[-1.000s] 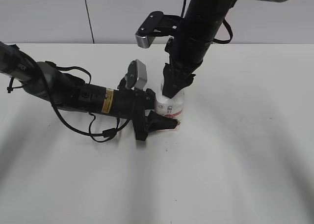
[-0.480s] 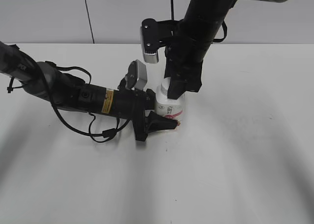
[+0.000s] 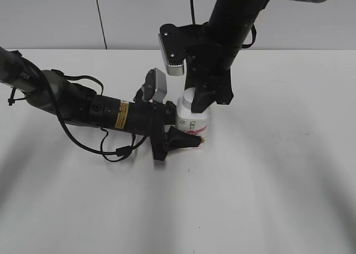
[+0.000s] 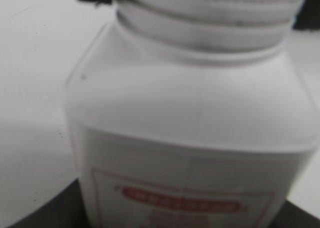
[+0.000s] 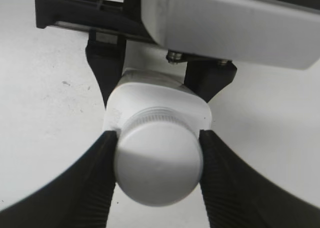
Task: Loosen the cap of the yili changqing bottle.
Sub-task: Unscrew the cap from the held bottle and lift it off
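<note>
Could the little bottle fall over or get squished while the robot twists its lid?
It might.

1. The right gripper pinches only the sides of the cap, so its fingers could slip round without turning it.

2. The left gripper holds the yili changqing bottle low on its body. If that hold is weak, the whole bottle may spin or tip on the table.

3. A hard squeeze could dent the plastic.

No legible text: red print on yili changqing bottle (image 4: 190, 138) blurred; yellow sticker (image 3: 120, 116) on left arm unreadable.
</note>
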